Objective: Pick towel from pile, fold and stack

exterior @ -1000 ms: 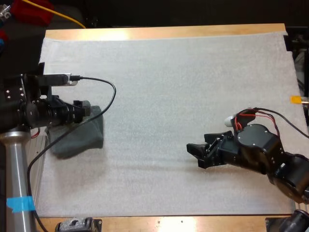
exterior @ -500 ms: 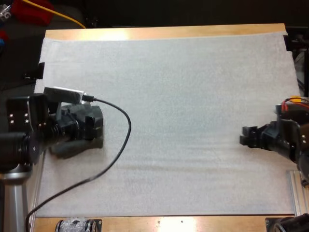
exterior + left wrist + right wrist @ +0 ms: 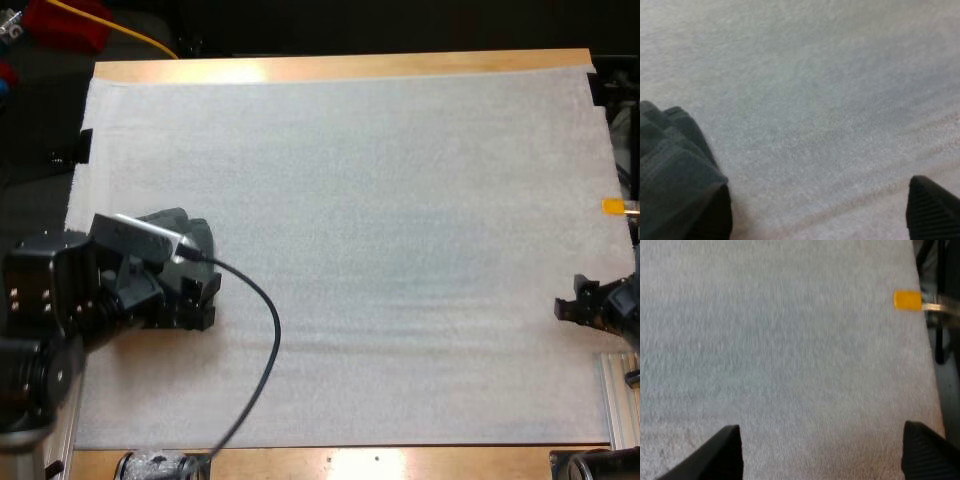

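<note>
While left fingers (image 3: 932,210) gape beside the towel (image 3: 670,170), right fingers (image 3: 927,452) gape too.

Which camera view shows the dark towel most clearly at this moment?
The left wrist view: the towel lies near, its folds plain. In the high view the left arm covers most of it. The right wrist view faces mat away from it.

Matte black, blocky left arm (image 3: 50,310) dotted with pale screws; black right gripper (image 3: 570,303); ribbed fingers (image 3: 932,210).
</note>
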